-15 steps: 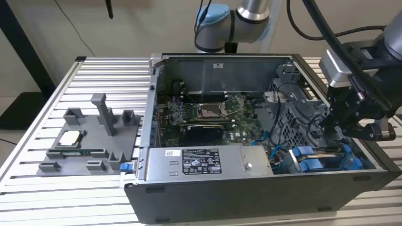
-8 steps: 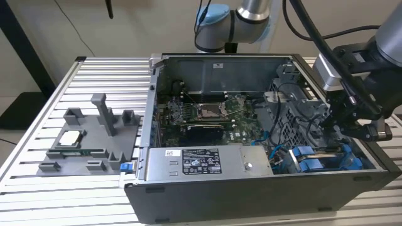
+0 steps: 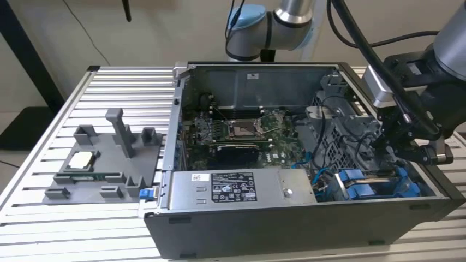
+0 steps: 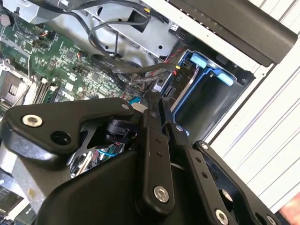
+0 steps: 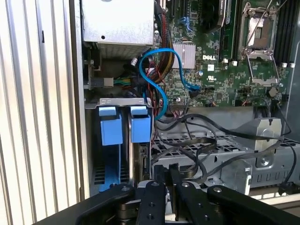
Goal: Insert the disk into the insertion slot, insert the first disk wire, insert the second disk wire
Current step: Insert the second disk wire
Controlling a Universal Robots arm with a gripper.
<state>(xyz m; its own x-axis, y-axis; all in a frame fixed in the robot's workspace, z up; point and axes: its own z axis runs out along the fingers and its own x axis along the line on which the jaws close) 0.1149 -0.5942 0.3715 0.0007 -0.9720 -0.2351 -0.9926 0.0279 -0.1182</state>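
First wrist view: disk in the insertion slot, gripper closed just beside it

The disk stands on edge in the grey metal drive cage. Only its thin dark-grey end edge shows, capped by a bright blue carrier tab. A second blue tab sits in the neighbouring bay, just beside it. In the second wrist view the disk is a dark slab framed by the blue carrier, in the corner of the case. The gripper has its fingers drawn together with a thin slit between the tips; cannot tell if a wire is pinched there. The tips are near the disk's connector end; contact cannot be told. Loose black wires run over the cage between gripper and motherboard. A blue cable loops by the slot. In the exterior view the gripper is down inside the open computer case, at the exterior view's right, above the blue fittings. The power-supply box lies to the exterior view's left of them.
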